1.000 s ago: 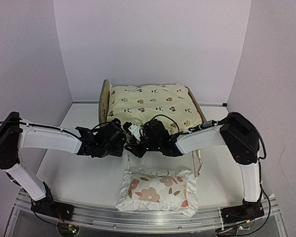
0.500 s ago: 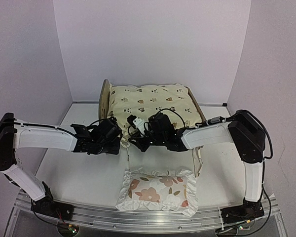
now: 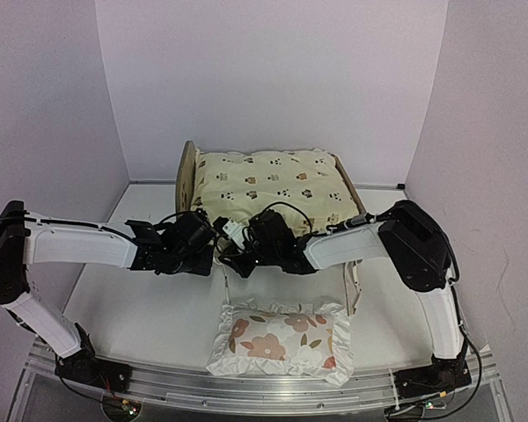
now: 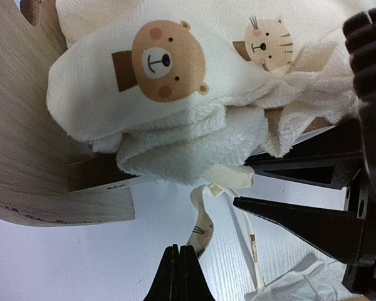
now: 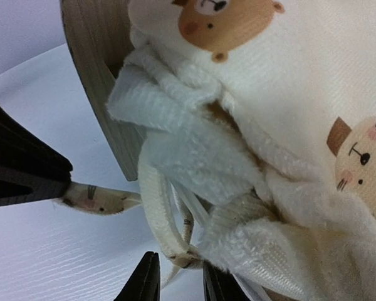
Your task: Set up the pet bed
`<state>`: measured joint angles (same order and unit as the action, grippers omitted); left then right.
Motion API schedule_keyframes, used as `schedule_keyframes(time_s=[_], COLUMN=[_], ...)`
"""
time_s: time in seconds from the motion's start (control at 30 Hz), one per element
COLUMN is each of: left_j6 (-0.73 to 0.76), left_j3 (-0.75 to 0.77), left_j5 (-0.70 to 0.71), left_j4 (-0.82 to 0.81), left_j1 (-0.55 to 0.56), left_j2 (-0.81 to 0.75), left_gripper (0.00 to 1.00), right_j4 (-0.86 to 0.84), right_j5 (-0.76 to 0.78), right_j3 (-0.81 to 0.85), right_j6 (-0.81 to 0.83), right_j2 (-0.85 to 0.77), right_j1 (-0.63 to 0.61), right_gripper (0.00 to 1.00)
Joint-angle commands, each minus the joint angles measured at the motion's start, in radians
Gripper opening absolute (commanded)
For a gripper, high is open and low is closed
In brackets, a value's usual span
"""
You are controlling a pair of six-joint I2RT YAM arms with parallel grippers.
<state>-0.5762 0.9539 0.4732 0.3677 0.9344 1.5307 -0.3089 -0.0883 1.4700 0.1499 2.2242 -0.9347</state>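
Two tie strings [image 5: 100,202] engaged: left gripper [image 4: 178,263] clamps one; right gripper [image 5: 178,279] has narrowed around another, hold unclear; knotting likely next.

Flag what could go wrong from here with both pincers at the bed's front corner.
1. The left pincer grips only the tip of the tie string; a tug could slip it free.
2. The right pincer stands open around the looped tie, tight against the cushion and its bunched corner; closing may catch fabric instead.
3. Both pincers work very close together beside the pet bed post, so they could bump.
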Motion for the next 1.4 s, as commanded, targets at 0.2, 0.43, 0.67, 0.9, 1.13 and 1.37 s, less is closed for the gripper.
schedule_keyframes(time_s=[0.2,0.43,0.67,0.9,1.13,1.37], left_j6=[0.006,0.026,0.051,0.055,0.057,0.059], left_j3=[0.000,-0.012,-0.015,0.001,0.005,0.009], left_j5=[-0.026,-0.077,-0.147,-0.171,-0.177,-0.176], left_j4=[-0.008,-0.043,-0.107,-0.135,-0.145,-0.142], left_j1=[-0.049,-0.093,-0.106,-0.109,-0.117,-0.120], left_j2=[-0.054,-0.063,-0.048,-0.007,0.008,0.011], left_gripper=[0.00,0.00,0.00,0.00,0.00,0.00], right_j4=[-0.036,-0.038,-0.041,0.005,0.051,0.053], right_j5=[-0.281,-0.466,-0.564,-0.308,-0.264,-0.231], right_j3=[0.096,0.080,0.089,-0.018,-0.053,-0.053], right_j6=[-0.047,-0.160,-0.259,-0.162,-0.096,-0.060], right_j2=[0.022,0.002,-0.002,-0.095,-0.157,-0.164], right_j1=[0.014,0.013,0.013,0.040,0.064,0.069], right_gripper=[0.29,0.31,0.51,0.55,0.55,0.43])
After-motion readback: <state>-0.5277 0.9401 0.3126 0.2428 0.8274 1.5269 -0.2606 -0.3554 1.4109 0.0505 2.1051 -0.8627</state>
